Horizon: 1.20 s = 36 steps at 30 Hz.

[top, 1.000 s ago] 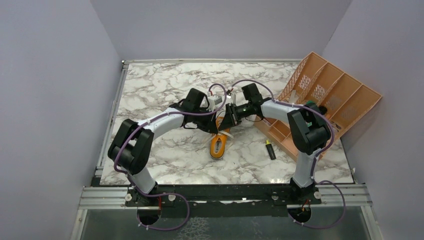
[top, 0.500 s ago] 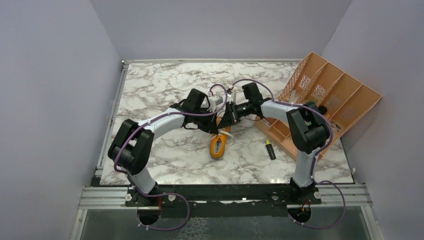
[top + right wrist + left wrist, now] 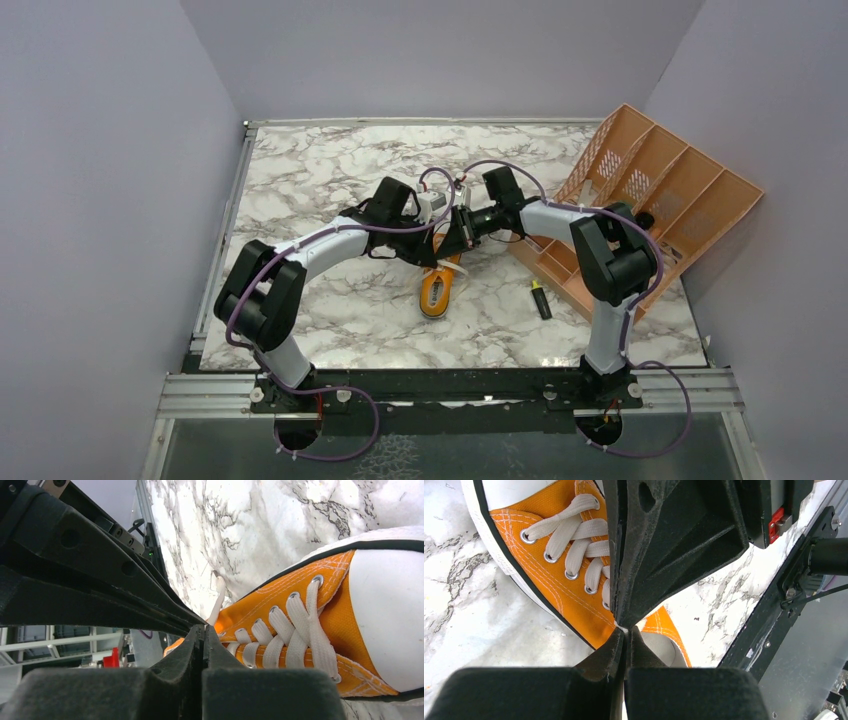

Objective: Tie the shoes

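Note:
The orange shoe [image 3: 437, 290] with its white toe cap lies at the table's middle, toe toward the far side. My two grippers meet tip to tip just above its tongue end. In the left wrist view the left gripper [image 3: 624, 630] is shut, with a sliver of white lace at its tips, over the shoe [image 3: 569, 595] and its crossed laces [image 3: 574, 535]. My right gripper [image 3: 204, 628] is shut too. A loose lace strand [image 3: 216, 602] runs up to its tips beside the shoe [image 3: 300, 592]. From above, the left gripper [image 3: 440, 256] and right gripper [image 3: 456, 246] hide the pinch point.
A tilted orange plastic organiser [image 3: 650, 200] leans at the right, against the right arm's side. A dark marker with a yellow cap [image 3: 541, 299] lies right of the shoe. The marble table [image 3: 330, 180] ends in a metal rail at the near edge.
The right gripper's jaws have closed at the lace. Both arms have hardly shifted and the shoe lies where it was.

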Tool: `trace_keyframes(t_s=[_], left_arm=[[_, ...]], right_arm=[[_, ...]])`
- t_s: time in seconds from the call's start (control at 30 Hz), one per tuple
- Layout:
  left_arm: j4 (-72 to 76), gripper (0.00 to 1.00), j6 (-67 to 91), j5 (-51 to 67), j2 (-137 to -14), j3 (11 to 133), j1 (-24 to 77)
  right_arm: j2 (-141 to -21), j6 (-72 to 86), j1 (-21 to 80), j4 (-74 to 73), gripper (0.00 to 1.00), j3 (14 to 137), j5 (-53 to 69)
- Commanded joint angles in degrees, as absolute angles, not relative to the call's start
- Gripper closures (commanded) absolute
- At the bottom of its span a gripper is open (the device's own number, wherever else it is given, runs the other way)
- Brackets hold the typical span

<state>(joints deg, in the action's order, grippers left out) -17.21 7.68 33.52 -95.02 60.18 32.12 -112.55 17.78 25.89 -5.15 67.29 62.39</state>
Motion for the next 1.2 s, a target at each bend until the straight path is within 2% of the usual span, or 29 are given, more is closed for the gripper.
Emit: trace_keyframes(t_s=[0.0, 0.57, 0.87, 1.17], left_arm=[[-16.0, 1.00, 7.8, 32.5, -93.1, 59.6, 32.6], [-15.2, 1.00, 11.5, 25.4, -94.1, 60.7, 33.6], [-1.8, 1.00, 20.9, 28.6, -92.2, 53.5, 33.9], [15.2, 1.00, 28.2, 28.4, -90.3, 44.8, 34.0]], right_arm=[[-112.8, 18.4, 26.2, -3.0, 0.99, 67.0, 64.3], [-106.5, 32.0, 26.2, 10.2, 0.99, 59.0, 64.2], [-103.3, 52.9, 26.8, 27.1, 0.99, 50.7, 61.1], [-99.1, 61.1, 27.2, 30.5, 0.99, 47.5, 58.5]])
